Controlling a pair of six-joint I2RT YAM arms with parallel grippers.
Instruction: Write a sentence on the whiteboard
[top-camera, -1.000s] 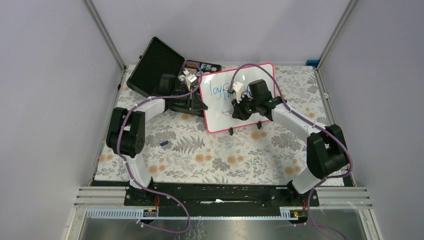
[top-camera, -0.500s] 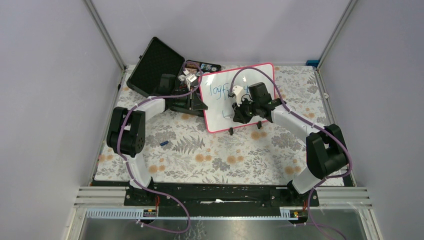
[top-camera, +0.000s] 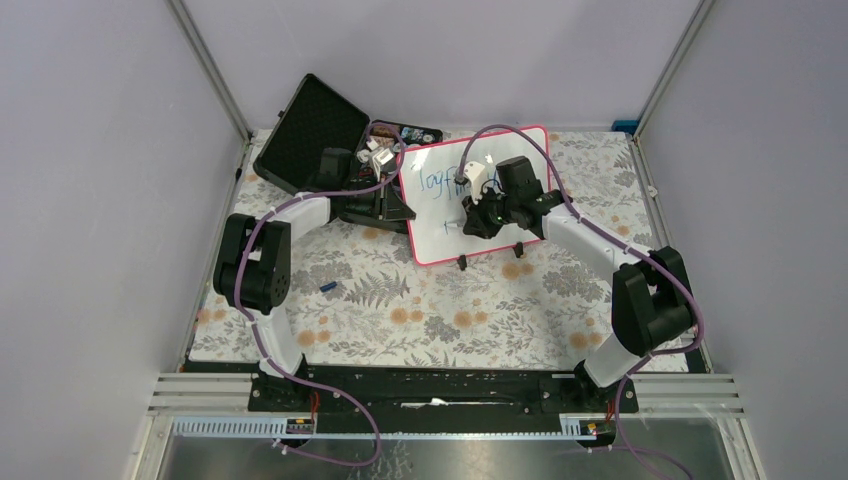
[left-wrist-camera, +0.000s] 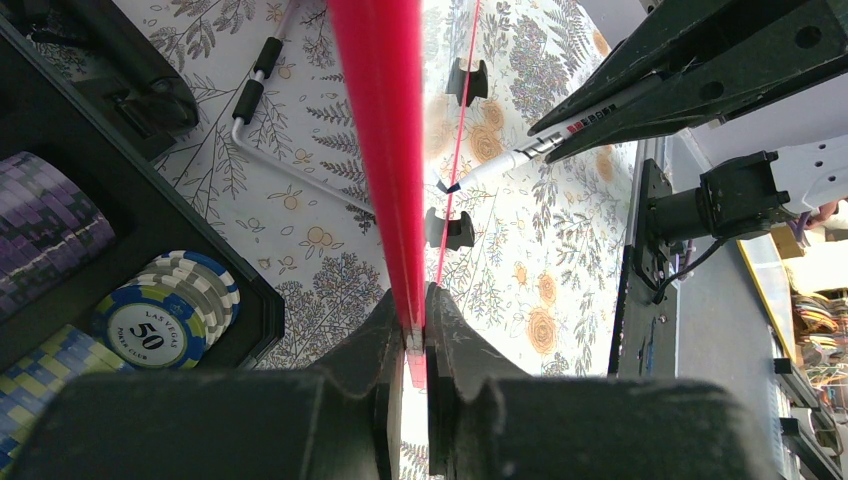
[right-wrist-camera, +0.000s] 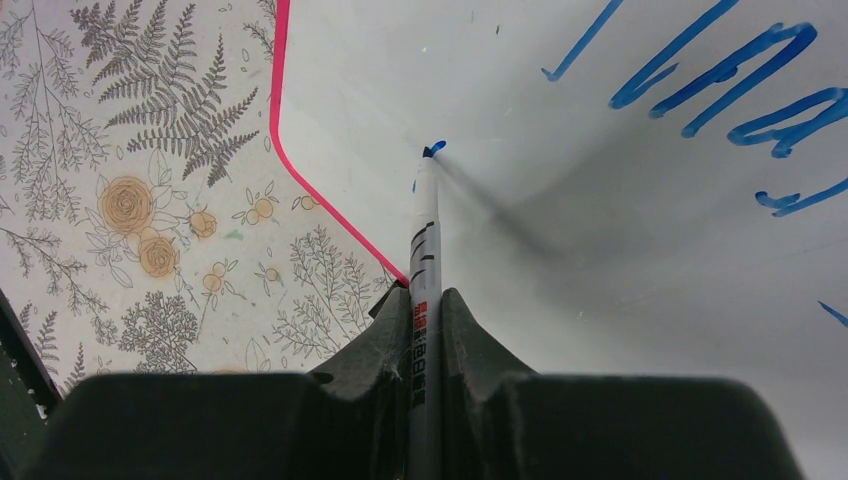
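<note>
The whiteboard stands tilted at the back of the table, with a pink-red frame and blue writing on its top line. My left gripper is shut on the board's left frame edge, which runs between its fingers. My right gripper is shut on a white marker. The marker's blue tip touches the white surface near the lower left corner, below the blue strokes. The marker also shows in the left wrist view.
An open black poker-chip case with stacked chips lies just left of the board, under my left arm. The board's black feet rest on the floral cloth. A small blue item lies on the cloth at the left.
My right gripper shifted slightly right and then back left with the marker over the board's lower left area. The left gripper and the board stayed put.
</note>
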